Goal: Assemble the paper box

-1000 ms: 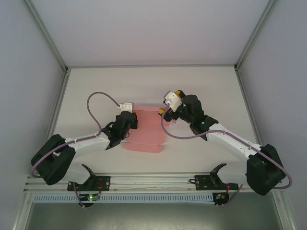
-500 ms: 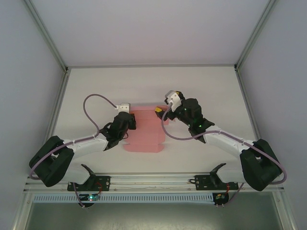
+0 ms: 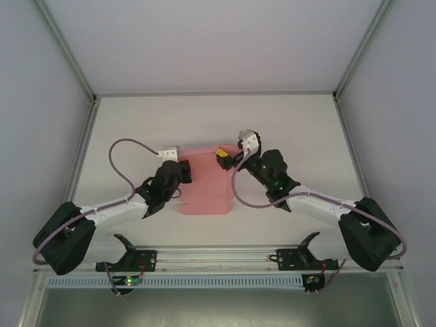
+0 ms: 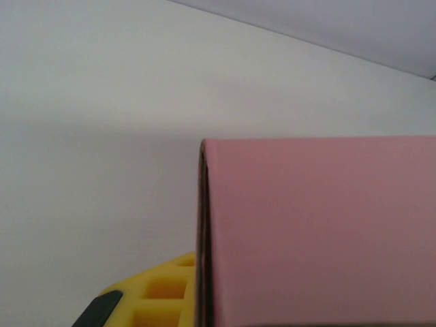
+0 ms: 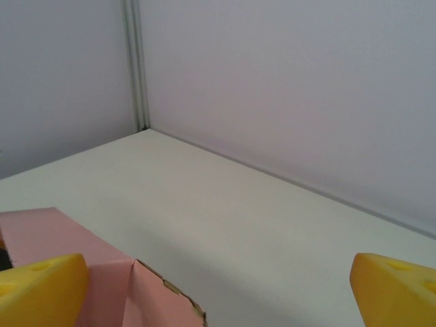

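The left gripper was pinched shut on the left edge of the paper box, with the pink card right against its yellow finger. The right gripper stood wide open, holding nothing, at the box's far right corner, where a creased flap sat just behind one finger. The white table stretched beyond.

Both arms reach forward from their bases, elbows out, wrists angled inward toward each other. The left gripper has its jaws pressed together on the edge of the paper box, and 1 yellow finger shows beside it. The right gripper holds its 2 yellow fingertips spread wide apart.
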{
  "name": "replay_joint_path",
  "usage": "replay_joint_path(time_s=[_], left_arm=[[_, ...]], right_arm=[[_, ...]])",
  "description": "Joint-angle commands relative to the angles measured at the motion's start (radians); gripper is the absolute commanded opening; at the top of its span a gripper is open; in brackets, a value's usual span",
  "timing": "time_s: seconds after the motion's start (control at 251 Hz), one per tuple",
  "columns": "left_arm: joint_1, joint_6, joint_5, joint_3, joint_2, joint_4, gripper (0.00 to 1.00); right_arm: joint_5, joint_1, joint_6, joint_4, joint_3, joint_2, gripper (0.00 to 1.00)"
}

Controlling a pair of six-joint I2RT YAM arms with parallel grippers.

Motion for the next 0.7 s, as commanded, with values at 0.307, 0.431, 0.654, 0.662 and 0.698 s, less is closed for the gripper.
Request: replay_joint_path(time_s=[0.307,0.431,0.654,0.662,0.698], left_arm=[[-0.01,-0.01,-0.179,-0.004,-0.11,-0.098,0.0],[-0.01,0.004,-0.188,-0.003,-0.137,-0.118,0.0],[-0.009,0.004,-0.17,-0.001,-0.159,-0.13,0.0],[-0.01,0.003,-0.17,0.001,-0.159,-0.13,0.0],[-0.009,0.004,-0.164,0.003,-0.156,-0.134,0.0]], right_arm=[[0.079,-0.003,-0.009,-0.428,-0.047,-0.296,0.98],[0.086,-0.011,-0.004,-0.552,-0.079,-0.376,0.98],[0.033,-0.087,0.09,-0.486,-0.182,-0.395,0.98],[0.027,-0.089,0.093,-0.482,-0.185,-0.392,0.98],[0.007,-0.099,0.102,-0.458,-0.192,-0.374,0.98]])
